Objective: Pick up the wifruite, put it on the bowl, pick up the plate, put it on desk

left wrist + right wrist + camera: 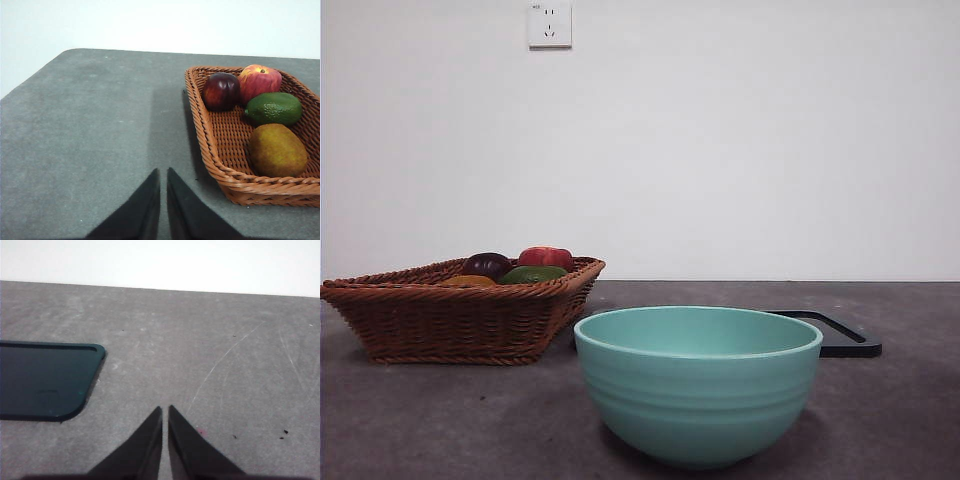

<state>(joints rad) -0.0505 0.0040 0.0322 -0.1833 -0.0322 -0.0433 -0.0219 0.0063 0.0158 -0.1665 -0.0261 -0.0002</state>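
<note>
The wifruite [277,150], a dull orange-brown fruit, lies in a wicker basket [215,165]; in the front view only its top [468,281] shows over the basket rim. The mint-teal bowl [698,385] stands empty on the desk [420,420], near the front. Behind the bowl to the right lies the plate [845,340], flat and black with rounded corners [45,380]. My left gripper [163,171] is shut and holds nothing, over bare desk beside the basket. Apart from the plate, my right gripper [165,408] is also shut on nothing.
The basket [460,320] at the left also holds a dark purple fruit [221,91], a red fruit [259,81] and a green avocado [274,108]. A white wall with a socket [549,25] closes the back.
</note>
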